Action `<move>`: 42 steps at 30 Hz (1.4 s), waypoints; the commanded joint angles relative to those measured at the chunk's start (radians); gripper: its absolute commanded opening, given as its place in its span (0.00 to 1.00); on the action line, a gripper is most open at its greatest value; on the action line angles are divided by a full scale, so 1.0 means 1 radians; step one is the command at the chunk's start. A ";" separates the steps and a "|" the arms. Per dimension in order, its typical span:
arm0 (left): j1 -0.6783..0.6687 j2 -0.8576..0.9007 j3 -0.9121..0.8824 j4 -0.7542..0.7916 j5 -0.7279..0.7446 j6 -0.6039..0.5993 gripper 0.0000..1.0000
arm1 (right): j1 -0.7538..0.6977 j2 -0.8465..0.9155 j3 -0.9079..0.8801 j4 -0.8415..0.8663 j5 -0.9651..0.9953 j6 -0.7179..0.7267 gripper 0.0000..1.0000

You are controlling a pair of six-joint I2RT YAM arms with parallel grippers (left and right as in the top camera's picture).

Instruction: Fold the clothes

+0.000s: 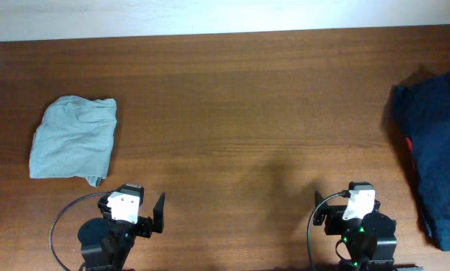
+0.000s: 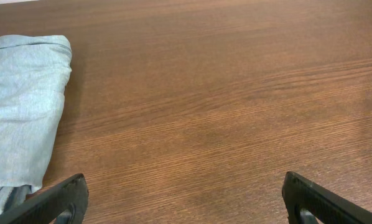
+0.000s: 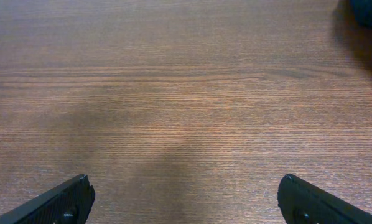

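the wooden surface (image 1: 232,105) lies mostly bare between two lots of cloth set well apart. the biggest is the dark blue pile (image 1: 434,150) at the far right edge, rumpled and unfolded by the look of it, with a sliver of red (image 1: 410,149) showing along its inner side; its long axis runs from the near edge toward the far edge, along the side of the surface. it lies ahead and to the right of the right arm (image 1: 360,226), which is plainly the nearer one, and in the right wrist view only a dark corner of it shows at the top right. that is the relation i judge the coming move to turn on: a reach forward and outward to the right, to draw a piece into the open middle. the light grey garment (image 1: 73,137) sits at the far left, ahead and left of the left arm (image 1: 116,226), a compact, roughly square bundle that looks already folded, so it probably needs nothing more. the left fingers (image 2: 52,204) are spread wide, holding and touching nothing, with bare wood between them and the grey cloth off to their left. the right fingers (image 3: 56,200) are likewise spread wide and empty over bare wood
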 commanded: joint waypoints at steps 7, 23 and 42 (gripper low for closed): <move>-0.005 0.004 -0.010 0.011 0.017 -0.009 0.99 | -0.008 -0.004 -0.005 0.002 0.013 -0.006 0.99; -0.005 0.004 -0.010 0.262 0.208 -0.009 0.99 | -0.008 -0.004 -0.005 0.208 -0.318 -0.005 0.99; -0.005 0.314 0.357 0.152 0.103 -0.058 0.99 | -0.008 0.301 0.254 0.222 -0.404 0.155 0.99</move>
